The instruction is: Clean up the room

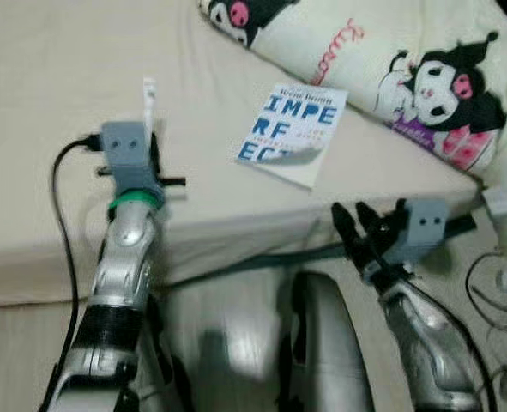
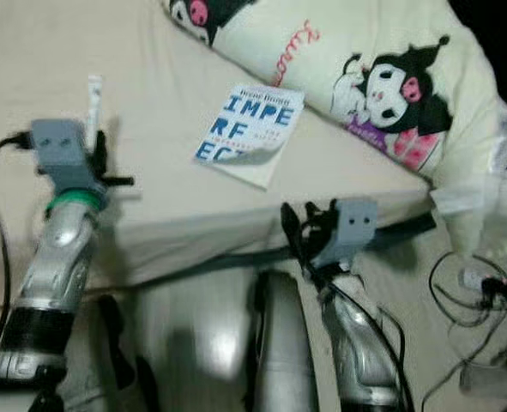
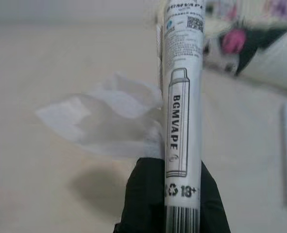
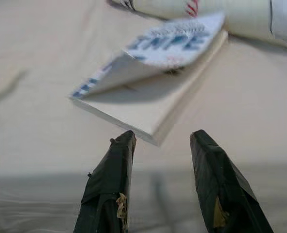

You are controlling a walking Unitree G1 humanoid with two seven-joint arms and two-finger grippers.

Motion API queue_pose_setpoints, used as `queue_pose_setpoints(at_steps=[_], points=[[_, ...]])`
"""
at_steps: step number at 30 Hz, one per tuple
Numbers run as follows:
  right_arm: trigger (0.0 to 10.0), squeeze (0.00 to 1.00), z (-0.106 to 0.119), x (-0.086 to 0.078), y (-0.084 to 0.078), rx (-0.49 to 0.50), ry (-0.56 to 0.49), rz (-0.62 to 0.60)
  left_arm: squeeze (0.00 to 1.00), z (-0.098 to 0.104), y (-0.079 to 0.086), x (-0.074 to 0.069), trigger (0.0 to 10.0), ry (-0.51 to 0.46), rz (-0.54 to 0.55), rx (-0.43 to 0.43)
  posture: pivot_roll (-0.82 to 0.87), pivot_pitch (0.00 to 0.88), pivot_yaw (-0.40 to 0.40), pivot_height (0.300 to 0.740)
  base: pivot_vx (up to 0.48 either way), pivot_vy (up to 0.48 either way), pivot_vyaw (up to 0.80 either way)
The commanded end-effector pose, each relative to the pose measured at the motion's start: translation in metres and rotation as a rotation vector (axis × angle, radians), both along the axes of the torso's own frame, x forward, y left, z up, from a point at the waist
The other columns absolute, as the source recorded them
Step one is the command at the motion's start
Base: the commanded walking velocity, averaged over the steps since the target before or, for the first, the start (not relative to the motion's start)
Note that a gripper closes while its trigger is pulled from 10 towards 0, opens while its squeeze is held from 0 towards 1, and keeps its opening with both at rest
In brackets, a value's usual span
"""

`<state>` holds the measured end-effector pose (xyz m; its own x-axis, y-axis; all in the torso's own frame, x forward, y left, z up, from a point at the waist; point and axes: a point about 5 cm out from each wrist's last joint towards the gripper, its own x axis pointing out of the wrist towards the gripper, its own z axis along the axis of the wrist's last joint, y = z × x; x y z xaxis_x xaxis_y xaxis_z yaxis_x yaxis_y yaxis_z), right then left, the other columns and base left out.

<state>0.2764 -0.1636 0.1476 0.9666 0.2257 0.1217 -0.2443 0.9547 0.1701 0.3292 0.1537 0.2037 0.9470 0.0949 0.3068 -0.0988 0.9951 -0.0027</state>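
Observation:
My left gripper [image 3: 182, 191] is shut on a white packet [image 3: 183, 87] printed BGMVAPE, with a torn clear flap [image 3: 99, 121] hanging off its side. It holds the packet [image 1: 148, 96] upright over the beige bed [image 1: 47, 86]. A white paperback with blue letters [image 1: 292, 129] lies on the bed near its front edge, its cover curling up [image 4: 177, 41]. My right gripper [image 1: 369, 225] is open, low at the bed's edge just in front of the book, with nothing between its fingers [image 4: 109, 170].
A pale pillow printed with a black-haired cartoon figure [image 1: 425, 77] lies behind and right of the book. Loose cables [image 2: 476, 287] and a small plug lie on the floor at the right. A black cable [image 1: 60, 215] runs along my left arm.

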Motion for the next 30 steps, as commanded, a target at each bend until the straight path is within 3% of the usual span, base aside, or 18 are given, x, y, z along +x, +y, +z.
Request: queue_pose_setpoints(at_steps=[1, 2, 3, 10, 13, 20, 30], points=[[10.0, 0.0, -0.006, 0.001, -0.006, 0.004, 0.018, -0.009, 0.0, -0.001, -0.007, -0.011, 10.0, 0.0, -0.029, 0.013, -0.1, 0.116, -0.02, 0.497, 0.0, 0.0, 0.0], [10.0, 0.0, -0.006, 0.001, -0.006, 0.004, 0.018, -0.009, 0.0, -0.001, -0.007, -0.011, 10.0, 0.0, -0.029, 0.013, -0.1, 0.116, -0.02, 0.497, 0.0, 0.0, 0.0], [10.0, 0.0, -0.004, 0.01, -0.011, -0.013, 0.008, -0.011, 0.0, 0.004, -0.006, -0.022, 10.0, -0.022, -0.017, 0.026, -0.08, 0.08, -0.043, 0.497, 0.0, 0.0, 0.0], [10.0, 0.0, -0.001, 0.018, -0.016, -0.027, -0.007, -0.025, 0.0, 0.003, -0.001, -0.029, 10.0, -0.008, -0.001, 0.032, -0.07, 0.057, -0.053, 0.511, 0.0, 0.0, 0.0], [10.0, 0.0, 0.001, 0.024, -0.019, -0.031, -0.019, -0.032, 0.0, -0.013, 0.0, -0.032, 10.0, 0.113, -0.016, -0.023, -0.07, 0.041, -0.061, 0.526, 0.0, 0.0, 0.0], [10.0, 0.0, 0.006, 0.028, -0.026, -0.064, -0.059, -0.049, 0.0, -0.032, 0.002, -0.033, 10.0, 0.254, -0.057, -0.051, -0.07, 0.031, -0.047, 0.55, 0.0, 0.0, 0.0], [10.0, 0.0, 0.012, 0.032, -0.031, -0.072, -0.095, -0.064, 0.0, -0.026, 0.004, -0.029, 10.0, 0.264, -0.05, -0.059, -0.07, 0.026, -0.039, 0.575, 0.0, 0.0, 0.0]])
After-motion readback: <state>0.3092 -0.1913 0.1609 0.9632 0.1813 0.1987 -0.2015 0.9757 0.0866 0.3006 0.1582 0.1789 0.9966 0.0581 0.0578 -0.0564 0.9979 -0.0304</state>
